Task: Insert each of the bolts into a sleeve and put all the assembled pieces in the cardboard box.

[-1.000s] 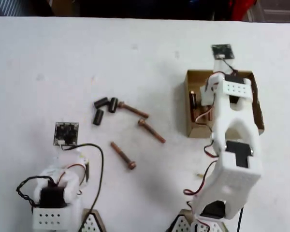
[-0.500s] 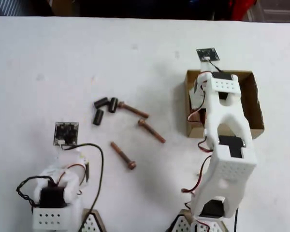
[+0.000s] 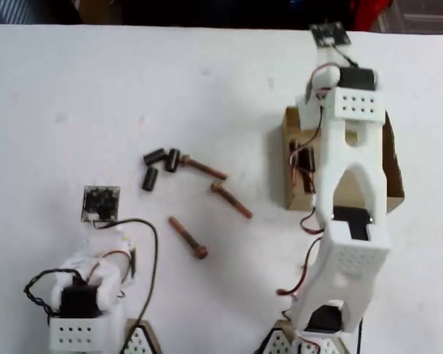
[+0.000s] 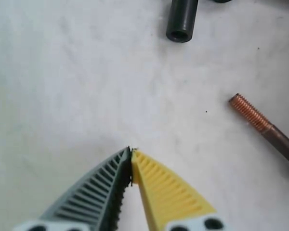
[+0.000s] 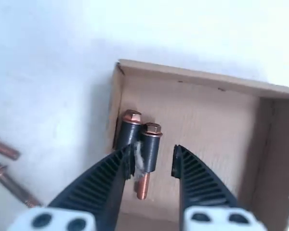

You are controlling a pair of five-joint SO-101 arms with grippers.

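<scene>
Hanging open over the cardboard box (image 5: 207,82) on the right, the right gripper (image 5: 153,150) was clear above the finished pieces (image 5: 150,144) inside, so pulling away wouldn't drag them out. The left gripper (image 4: 131,151) was closed, empty. Bolts (image 3: 231,200) and sleeves (image 3: 150,178) lay left.

The right arm (image 3: 347,169) swings left over the cardboard box (image 3: 289,140), and now it stretches out toward the far side of the bench (image 3: 207,88), wrist past the box's far wall. That uncovers the sleeved bolts (image 3: 305,160) lying in the box's left side.
</scene>
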